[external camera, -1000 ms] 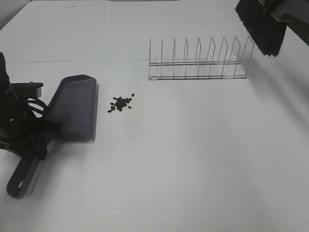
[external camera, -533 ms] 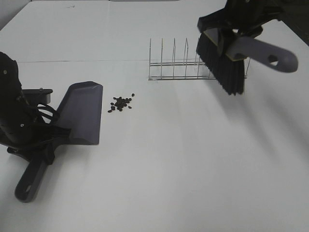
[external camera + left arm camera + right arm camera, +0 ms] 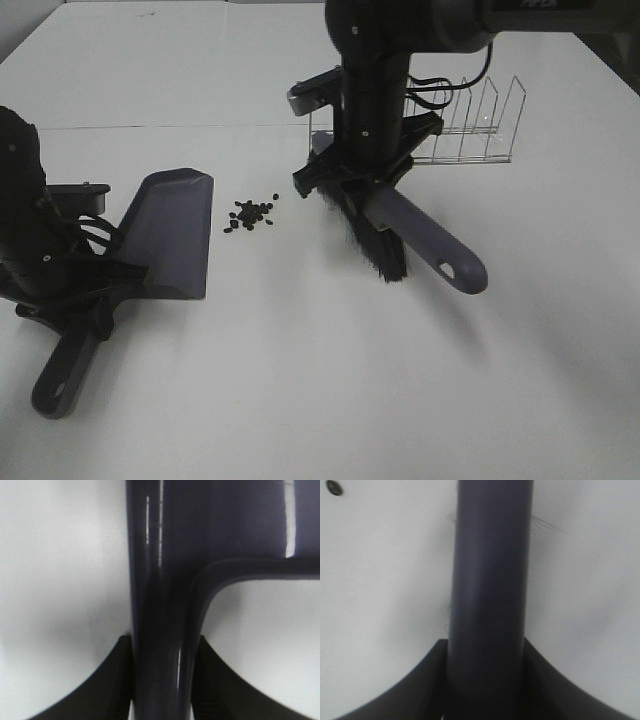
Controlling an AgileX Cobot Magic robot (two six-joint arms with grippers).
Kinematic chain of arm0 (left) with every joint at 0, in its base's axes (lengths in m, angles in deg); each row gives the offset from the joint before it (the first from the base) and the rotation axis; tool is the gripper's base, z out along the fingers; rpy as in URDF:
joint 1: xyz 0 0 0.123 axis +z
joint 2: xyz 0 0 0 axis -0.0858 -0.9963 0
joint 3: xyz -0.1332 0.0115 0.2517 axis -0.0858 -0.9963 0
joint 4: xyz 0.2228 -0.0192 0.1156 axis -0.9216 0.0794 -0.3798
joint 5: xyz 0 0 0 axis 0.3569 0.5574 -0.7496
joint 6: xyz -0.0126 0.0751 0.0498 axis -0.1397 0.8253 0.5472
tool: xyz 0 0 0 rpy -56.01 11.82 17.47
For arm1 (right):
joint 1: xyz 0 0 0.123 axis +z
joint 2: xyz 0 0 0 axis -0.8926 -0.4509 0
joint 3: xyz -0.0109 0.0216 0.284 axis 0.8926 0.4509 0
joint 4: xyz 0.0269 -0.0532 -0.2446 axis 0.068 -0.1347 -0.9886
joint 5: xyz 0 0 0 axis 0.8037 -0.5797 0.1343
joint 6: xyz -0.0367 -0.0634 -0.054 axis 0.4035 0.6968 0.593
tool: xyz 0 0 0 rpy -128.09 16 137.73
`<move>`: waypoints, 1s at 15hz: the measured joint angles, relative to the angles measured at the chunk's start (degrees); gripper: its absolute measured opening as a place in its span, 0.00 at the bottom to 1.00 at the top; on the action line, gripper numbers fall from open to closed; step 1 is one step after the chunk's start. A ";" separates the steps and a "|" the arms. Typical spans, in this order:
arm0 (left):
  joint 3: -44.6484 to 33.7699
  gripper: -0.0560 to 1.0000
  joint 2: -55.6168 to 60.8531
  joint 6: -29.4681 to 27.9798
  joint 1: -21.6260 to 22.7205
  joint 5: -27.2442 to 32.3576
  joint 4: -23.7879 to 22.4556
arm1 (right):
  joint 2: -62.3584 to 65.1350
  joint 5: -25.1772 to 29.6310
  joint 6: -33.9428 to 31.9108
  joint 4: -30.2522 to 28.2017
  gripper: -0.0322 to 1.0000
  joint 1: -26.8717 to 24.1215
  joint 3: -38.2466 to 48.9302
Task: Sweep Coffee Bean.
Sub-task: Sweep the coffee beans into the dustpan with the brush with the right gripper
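Sitting in a loose cluster, the coffee bean point(image 3: 251, 214) lot lies just beside the dustpan point(image 3: 170, 235) lip, brush point(image 3: 395, 238) near on the far side. Tiny, hard, light; prob. roll & scatter, so push w/ bristles, no pinching. My left gripper point(image 3: 162, 650) clamps dustpan handle, right gripper point(image 3: 485, 650) brush handle.

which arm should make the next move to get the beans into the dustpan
Right. The right fingers hold the brush, bristles down on the opposite side of the coffee beans from the dustpan; the left fingers only hold the dustpan, lip facing them.
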 joint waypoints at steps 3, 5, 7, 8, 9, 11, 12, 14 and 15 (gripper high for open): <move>0.00 0.31 0.00 0.00 0.00 0.06 0.00 | -6.70 4.13 1.15 0.63 0.30 3.95 -9.68; 0.00 0.31 0.00 0.00 0.00 0.06 0.06 | -11.17 6.88 4.47 4.64 0.30 6.53 -18.56; 0.00 0.31 0.00 0.00 0.00 0.06 0.11 | -13.81 8.42 7.16 9.91 0.30 8.08 -24.75; 0.00 0.31 0.00 0.00 0.00 0.06 0.11 | -14.27 8.71 8.19 13.24 0.30 8.54 -26.99; 0.00 0.31 0.00 0.00 0.00 0.06 0.11 | -14.55 8.82 8.88 16.21 0.30 8.71 -28.82; 0.00 0.31 0.00 0.00 0.00 0.06 0.11 | -14.95 8.94 9.17 19.77 0.30 9.11 -32.09; 0.00 0.31 0.00 0.00 0.00 0.06 0.11 | -15.01 9.34 8.94 19.48 0.30 9.22 -33.92; 0.00 0.31 0.00 0.00 0.00 0.06 0.11 | -15.01 9.57 7.51 16.10 0.30 9.22 -37.47; 0.00 0.31 0.00 0.00 0.00 0.06 0.11 | -15.01 9.57 7.28 13.69 0.30 9.22 -39.08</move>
